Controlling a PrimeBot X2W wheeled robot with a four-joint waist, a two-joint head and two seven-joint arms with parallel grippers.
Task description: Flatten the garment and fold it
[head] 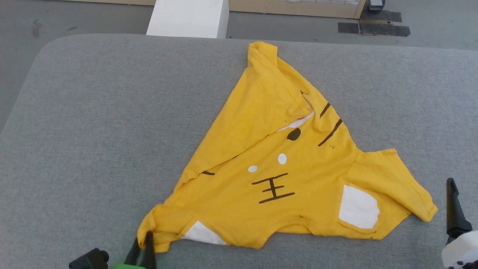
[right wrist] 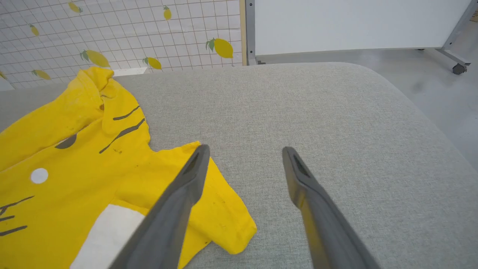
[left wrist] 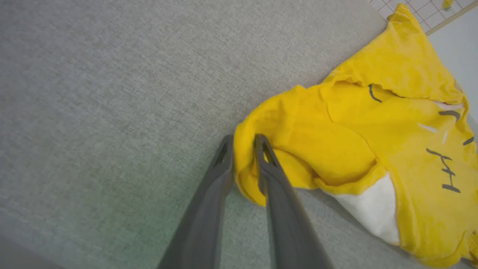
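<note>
Pinching crumpled yellow garment [head: 242,123], apparently, left claw [left wrist: 244,140], right claw [right wrist: 246,149] spread open, grey woven tabletop [head: 112,112]

The right gripper [right wrist: 244,149], fingers [right wrist: 186,186] spread, hovers near the garment [right wrist: 74,157].

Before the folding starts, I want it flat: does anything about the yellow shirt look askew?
Yes. The bright yellow cotton T-shirt lies crumpled: a big flap is folded diagonally over its printed front, and the left gripper pinches one bunched corner.
</note>
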